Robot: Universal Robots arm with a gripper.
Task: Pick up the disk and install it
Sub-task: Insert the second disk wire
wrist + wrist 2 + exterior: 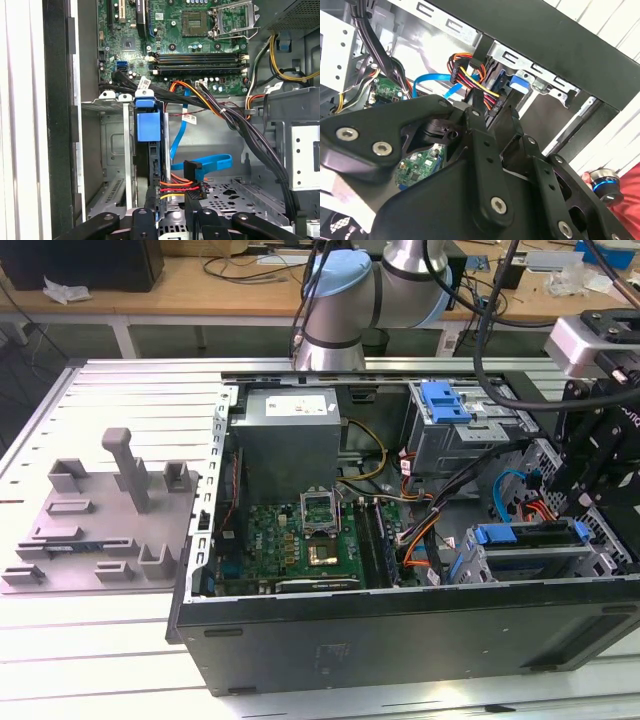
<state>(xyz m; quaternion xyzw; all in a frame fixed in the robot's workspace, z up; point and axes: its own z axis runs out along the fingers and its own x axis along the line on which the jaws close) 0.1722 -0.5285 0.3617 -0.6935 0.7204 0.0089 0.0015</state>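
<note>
1. Disk [148, 127] stands edge-on in a slot of the drive cage [112, 150], its blue carrier tab facing outward. In the exterior view that cage sits at about 4 o'clock in the open computer case [400, 640].
2. The gripper [169, 216] hangs directly over the disk's near edge. Whether it is parted or clamped on the disk cannot be told, because its black linkage covers the contact.
3. My judgement is that pick-up is done and insertion is well along. Whether the disk is pushed fully home is hidden.
4. The orange-red power cable [180, 187] and the blue data cable [205, 164] lie just beside the disk; whether they are plugged in is unclear.
5. Farther off lies the motherboard [200, 60].
6. At 9 o'clock outside the case, a grey fixture plate [100, 520] rests.
</note>
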